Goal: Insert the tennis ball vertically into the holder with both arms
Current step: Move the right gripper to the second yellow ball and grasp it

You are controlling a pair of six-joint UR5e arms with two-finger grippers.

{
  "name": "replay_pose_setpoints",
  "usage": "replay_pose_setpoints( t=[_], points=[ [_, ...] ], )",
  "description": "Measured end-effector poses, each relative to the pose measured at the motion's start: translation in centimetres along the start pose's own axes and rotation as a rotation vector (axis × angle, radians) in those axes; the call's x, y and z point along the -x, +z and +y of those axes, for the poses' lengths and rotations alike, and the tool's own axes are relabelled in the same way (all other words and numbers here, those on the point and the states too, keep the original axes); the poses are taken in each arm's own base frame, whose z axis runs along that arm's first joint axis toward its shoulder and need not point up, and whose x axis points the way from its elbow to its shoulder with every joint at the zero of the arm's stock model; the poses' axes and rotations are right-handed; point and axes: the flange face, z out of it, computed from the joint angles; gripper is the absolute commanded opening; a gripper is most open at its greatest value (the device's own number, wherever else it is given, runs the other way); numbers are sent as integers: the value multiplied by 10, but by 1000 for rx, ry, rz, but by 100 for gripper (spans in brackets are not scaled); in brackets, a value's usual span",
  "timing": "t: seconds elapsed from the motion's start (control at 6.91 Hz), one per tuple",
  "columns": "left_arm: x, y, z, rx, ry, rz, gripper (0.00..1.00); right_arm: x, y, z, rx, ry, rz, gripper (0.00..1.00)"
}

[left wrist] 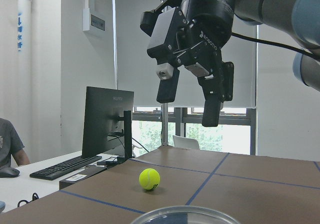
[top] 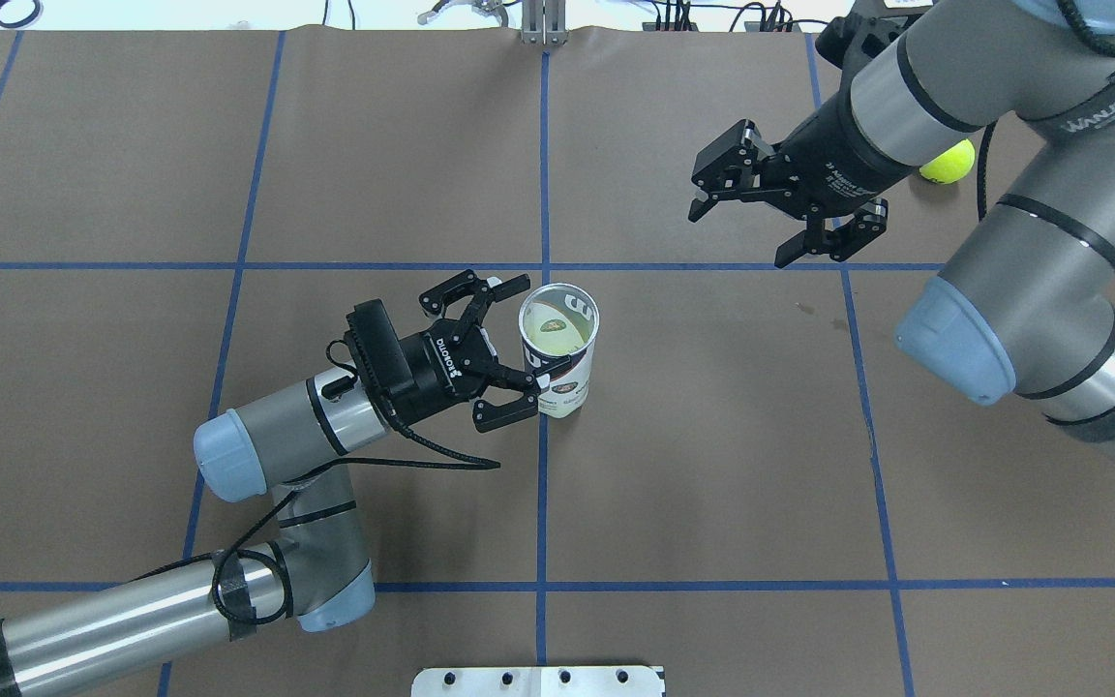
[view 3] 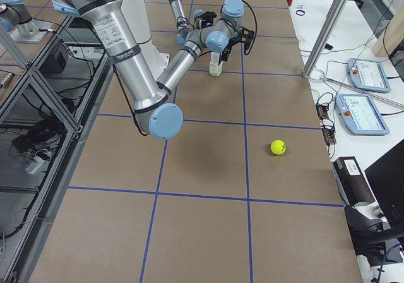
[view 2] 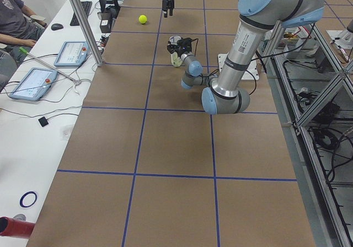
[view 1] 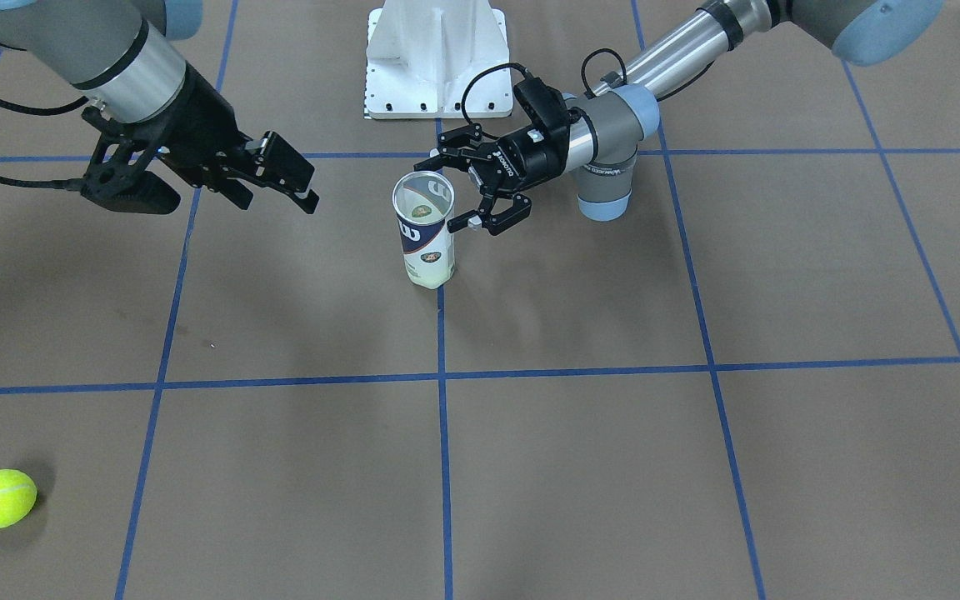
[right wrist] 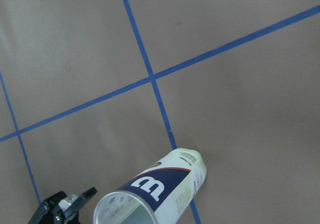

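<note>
Gaping wide, left end effector [top: 511, 334] and right end effector [top: 738, 235] flank one upright holder [view 1: 428, 242]; one tennis ball [view 1: 1, 498] lies apart.

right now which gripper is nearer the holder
Left. The left gripper sits open right beside the holder; the right gripper hovers well off on its other side.

Table [view 1: 613, 467]: brown all over, with thin blue lines that make big squares.
Holder [view 1: 423, 240]: see-through, with a silver rim and a white and dark blue label with a white W.
Tennis ball [view 1: 1, 498]: bright yellow-green with black letters.
Left arm [top: 267, 440]: silver and grey tubes with light blue caps.
Right arm [top: 1032, 252]: the same silver, grey and light blue.
Left gripper [top: 524, 334]: black with small white letters.
Right gripper [top: 739, 235]: black.
Base [view 1: 436, 58]: white.
</note>
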Motion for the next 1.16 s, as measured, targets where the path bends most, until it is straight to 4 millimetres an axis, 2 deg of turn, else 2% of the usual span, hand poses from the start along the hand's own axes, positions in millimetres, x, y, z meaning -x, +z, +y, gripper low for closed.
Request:
replay_pose_setpoints(
  t=[0.29, 0.72, 1.01, 1.16],
  points=[
    [-3, 1, 1, 2, -4, 4, 99, -43, -9, -36, -17, -34, 36, 99],
    [-5, 2, 0, 1, -5, 5, 99, -92, -15, -104, -59, -68, 101, 99],
    [-5, 3, 0, 0, -5, 5, 99, -133, -12, -154, -83, -92, 169, 99],
    [-5, 3, 0, 0, -6, 5, 99, -155, -3, -184, -104, -109, 228, 99]
  ],
)
